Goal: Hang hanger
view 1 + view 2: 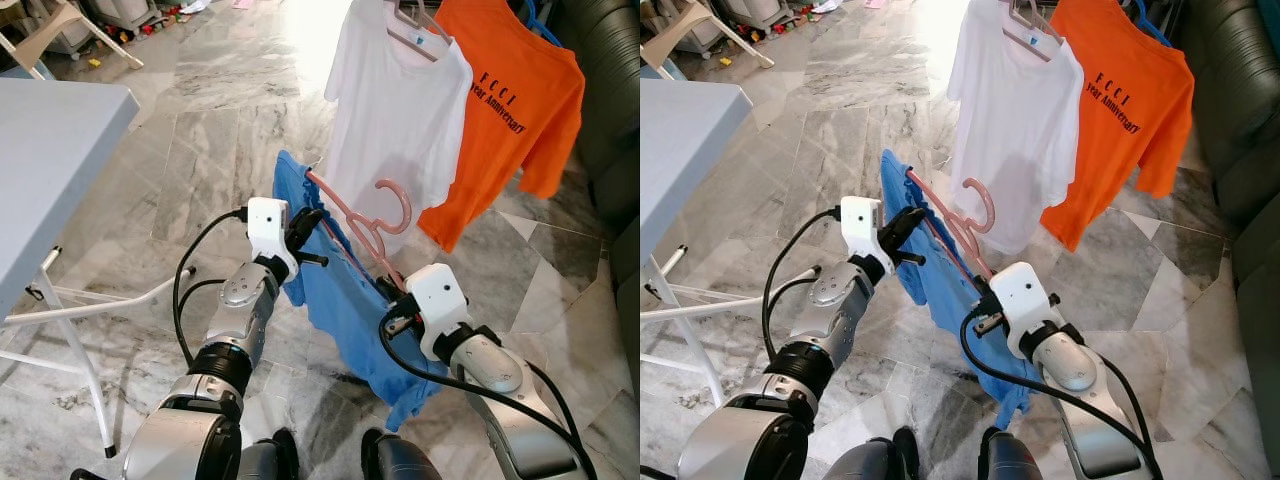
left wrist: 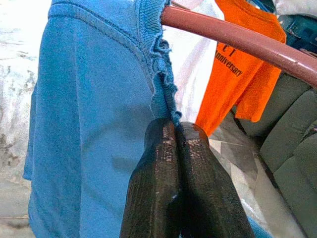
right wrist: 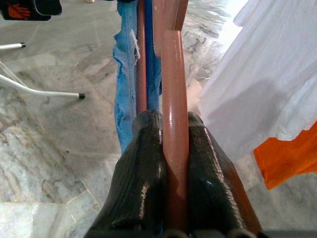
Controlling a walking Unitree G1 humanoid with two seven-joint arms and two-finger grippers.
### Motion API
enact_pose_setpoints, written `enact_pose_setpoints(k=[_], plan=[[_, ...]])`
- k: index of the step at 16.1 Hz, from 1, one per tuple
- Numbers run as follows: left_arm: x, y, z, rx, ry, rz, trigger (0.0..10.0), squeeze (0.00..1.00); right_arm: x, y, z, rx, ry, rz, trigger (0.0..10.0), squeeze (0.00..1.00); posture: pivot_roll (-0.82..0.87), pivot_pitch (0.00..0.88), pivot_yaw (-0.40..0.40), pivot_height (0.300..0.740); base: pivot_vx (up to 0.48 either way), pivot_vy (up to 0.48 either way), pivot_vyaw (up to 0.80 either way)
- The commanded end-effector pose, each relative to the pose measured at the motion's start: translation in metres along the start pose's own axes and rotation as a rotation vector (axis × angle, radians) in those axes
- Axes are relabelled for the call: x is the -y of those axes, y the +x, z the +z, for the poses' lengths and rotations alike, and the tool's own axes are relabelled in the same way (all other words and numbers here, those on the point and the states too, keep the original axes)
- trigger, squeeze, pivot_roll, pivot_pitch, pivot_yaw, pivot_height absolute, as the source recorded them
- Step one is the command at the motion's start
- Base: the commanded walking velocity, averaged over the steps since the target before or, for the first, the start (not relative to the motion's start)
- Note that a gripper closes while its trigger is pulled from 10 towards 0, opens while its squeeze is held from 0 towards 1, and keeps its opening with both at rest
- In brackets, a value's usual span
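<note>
**Hanger with blue shirt held up, short of the rail**

Both arms raised in front of the robot, nearest the camera; right tool (image 1: 392,290) has its two fingers closed around the bar of the pink hanger (image 1: 365,225), the bar running between the pads in the right wrist view; left tool (image 1: 308,232) has its fingers pressed together, pinching the collar edge of the blue shirt (image 1: 345,300) just under the hanger arm; the shirt drapes on the hanger and hangs down between the two arms; hanger tilted, hook (image 1: 398,205) free in the air in front of the white shirt (image 1: 395,120), not over any rail.

Step in hand, as judged: holding the hanger still while the left tool works at the shirt's collar; hanging itself not yet done. Next move calls for lifting the hook higher and towards where the other garments hang, levelling the hanger so the hook can pass over the support; the support lies at or above the frame edge and cannot be made out; the left pinch would need letting go once the hook bears the load.

Count: three shirts (one blue, one white, one orange (image 1: 515,110)); pink hangers, one; the white shirt hangs on its own hanger; one grey table (image 1: 55,150) to the left; marble floor (image 1: 200,150) below; dark sofa (image 1: 605,90) to the right.
</note>
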State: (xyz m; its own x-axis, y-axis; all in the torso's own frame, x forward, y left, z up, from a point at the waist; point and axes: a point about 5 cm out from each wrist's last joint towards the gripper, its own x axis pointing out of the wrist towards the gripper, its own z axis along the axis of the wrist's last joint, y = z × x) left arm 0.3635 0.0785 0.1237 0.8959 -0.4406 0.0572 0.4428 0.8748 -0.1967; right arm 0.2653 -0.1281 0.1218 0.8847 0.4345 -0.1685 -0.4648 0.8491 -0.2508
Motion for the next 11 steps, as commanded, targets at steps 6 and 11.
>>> enact_pose_setpoints(k=[6,11], plan=[[-0.015,-0.001,0.008,0.028,0.06,0.104,0.0,0.0,-0.004,-0.003,0.008,0.037,-0.011,0.03,10.0,0.0,-0.22,0.222,0.055,0.74,0.0,0.0,0.0],[-0.03,0.0,0.024,0.082,0.109,0.208,0.0,0.0,-0.004,-0.009,-0.018,-0.12,-0.049,0.054,10.0,0.0,-0.21,0.217,0.052,0.74,0.0,0.0,0.0]])
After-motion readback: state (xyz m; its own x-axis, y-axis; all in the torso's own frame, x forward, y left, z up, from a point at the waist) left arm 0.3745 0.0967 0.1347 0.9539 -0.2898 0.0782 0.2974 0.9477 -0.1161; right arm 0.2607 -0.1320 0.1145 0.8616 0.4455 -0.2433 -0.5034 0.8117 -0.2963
